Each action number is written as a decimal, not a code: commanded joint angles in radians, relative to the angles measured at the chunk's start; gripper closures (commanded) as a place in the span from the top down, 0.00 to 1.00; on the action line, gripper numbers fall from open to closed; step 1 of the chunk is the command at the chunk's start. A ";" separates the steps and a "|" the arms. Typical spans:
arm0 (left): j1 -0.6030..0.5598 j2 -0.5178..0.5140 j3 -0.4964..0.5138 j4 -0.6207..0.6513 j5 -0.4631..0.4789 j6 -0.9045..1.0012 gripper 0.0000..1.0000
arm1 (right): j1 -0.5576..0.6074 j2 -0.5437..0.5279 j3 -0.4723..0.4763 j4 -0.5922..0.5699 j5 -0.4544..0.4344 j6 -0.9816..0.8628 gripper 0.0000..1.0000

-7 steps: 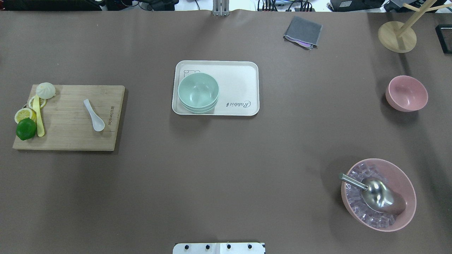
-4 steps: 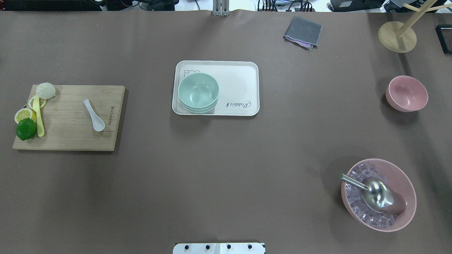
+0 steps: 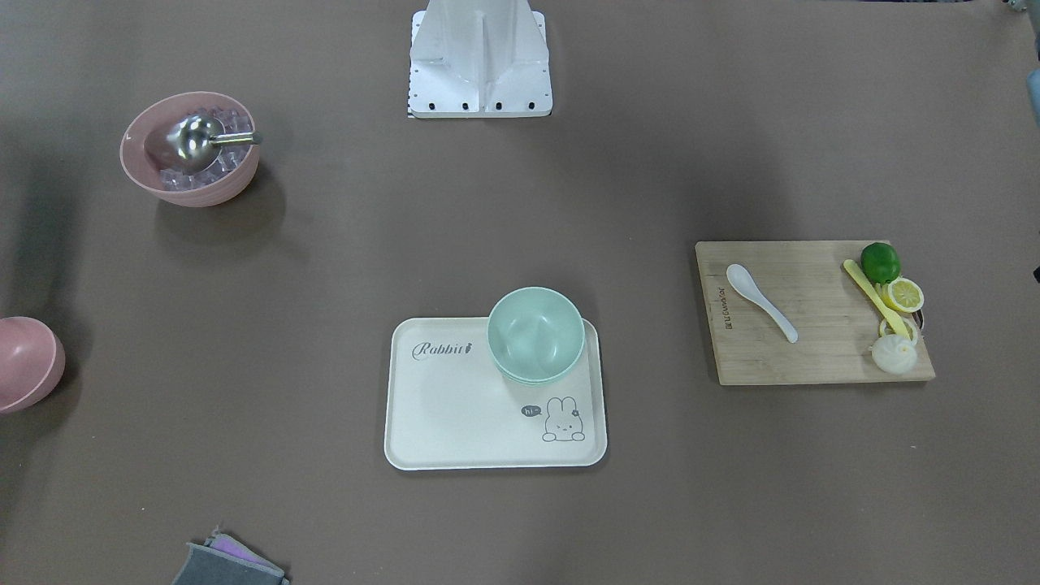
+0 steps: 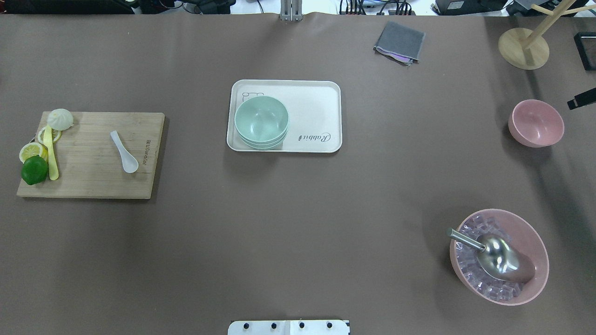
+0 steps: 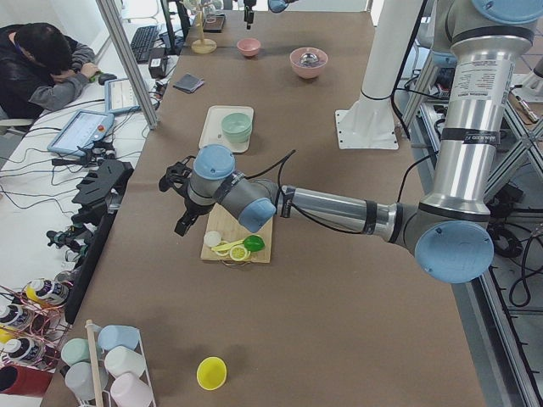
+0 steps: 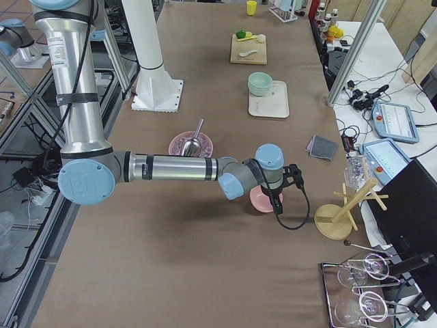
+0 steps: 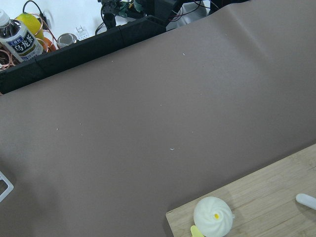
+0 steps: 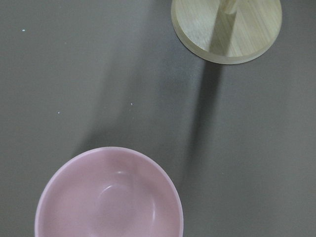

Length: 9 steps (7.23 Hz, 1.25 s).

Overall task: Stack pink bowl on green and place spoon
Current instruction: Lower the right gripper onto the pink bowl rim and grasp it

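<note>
Brown covering spreads across the bench [image 3: 325, 268]. From the front-facing camera, the green bowl [image 3: 535, 333] sits in a corner of the tray [image 3: 455, 406]. The white spoon [image 3: 760, 301] lies on a cutting board [image 3: 812, 349], and the pink bowl [image 3: 24, 363] stands at the view's edge, well apart from both.

Overhead, the tray is mid-bench, between the board and the pink bowl [image 4: 535, 123].

From exterior left, the left end effector [image 5: 176, 203] hangs beside the board. I cannot tell whether it is released or clenched.

From exterior right, the right end effector [image 6: 287, 188] hovers over the pink bowl, its state equally unclear.

The right wrist camera shows the bowl upright, near a wooden stand base [image 8: 227, 29].
</note>
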<state>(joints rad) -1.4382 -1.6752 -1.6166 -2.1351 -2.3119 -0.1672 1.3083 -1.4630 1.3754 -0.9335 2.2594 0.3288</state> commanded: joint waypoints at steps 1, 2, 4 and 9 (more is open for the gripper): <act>0.001 0.002 0.000 -0.003 -0.001 -0.002 0.99 | -0.066 -0.006 -0.126 0.227 -0.004 0.175 0.92; 0.001 0.003 0.000 -0.006 -0.001 -0.002 0.99 | -0.070 -0.029 -0.154 0.302 -0.018 0.182 0.83; 0.001 0.012 0.000 -0.008 -0.001 0.001 0.99 | -0.070 -0.037 -0.145 0.321 -0.018 0.223 0.00; 0.004 0.022 0.006 -0.029 -0.001 -0.002 0.99 | -0.069 -0.008 -0.104 0.299 -0.009 0.236 0.00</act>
<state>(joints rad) -1.4353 -1.6544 -1.6125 -2.1618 -2.3133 -0.1684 1.2382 -1.4867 1.2485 -0.6196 2.2449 0.5563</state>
